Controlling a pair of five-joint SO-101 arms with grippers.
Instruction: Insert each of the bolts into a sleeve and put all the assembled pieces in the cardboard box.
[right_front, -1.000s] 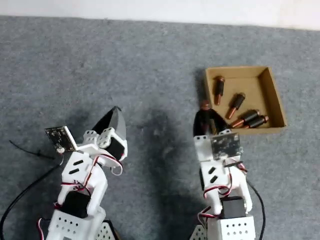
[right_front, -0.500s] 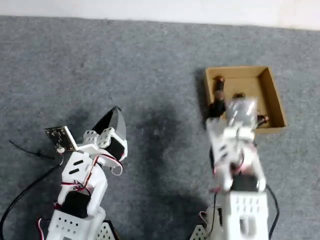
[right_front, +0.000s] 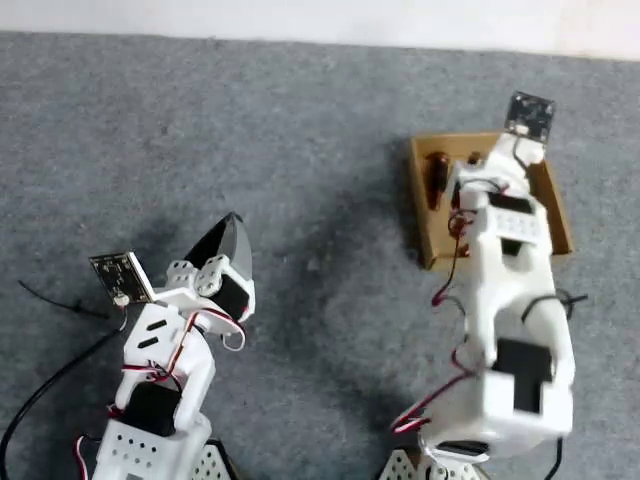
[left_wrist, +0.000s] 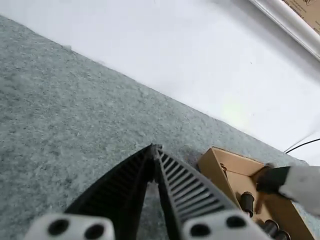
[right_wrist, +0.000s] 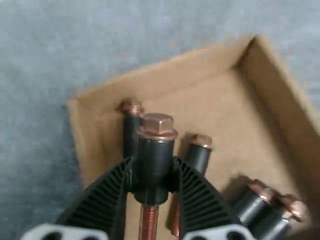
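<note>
My right gripper (right_wrist: 152, 172) is shut on an assembled bolt and sleeve (right_wrist: 153, 162), a copper bolt through a black sleeve, held above the inside of the cardboard box (right_wrist: 87, 107). Several more assembled pieces lie in the box (right_front: 420, 200), among them one by the wall (right_wrist: 131, 125) and one beside it (right_wrist: 199, 150). In the high view the right arm (right_front: 505, 260) stretches over the box and covers most of it; one assembled piece (right_front: 437, 178) shows at its left side. My left gripper (left_wrist: 155, 167) is shut with nothing in it, over the grey carpet left of the box (left_wrist: 225, 167).
Grey carpet (right_front: 300, 130) covers the table. A white wall strip (right_front: 320, 15) runs along the far edge. A black cable (right_front: 45, 300) lies at the left by the left arm (right_front: 170, 340).
The right arm has swung forward from in front of the box to over it, carrying the assembled piece. The left arm has kept still.
</note>
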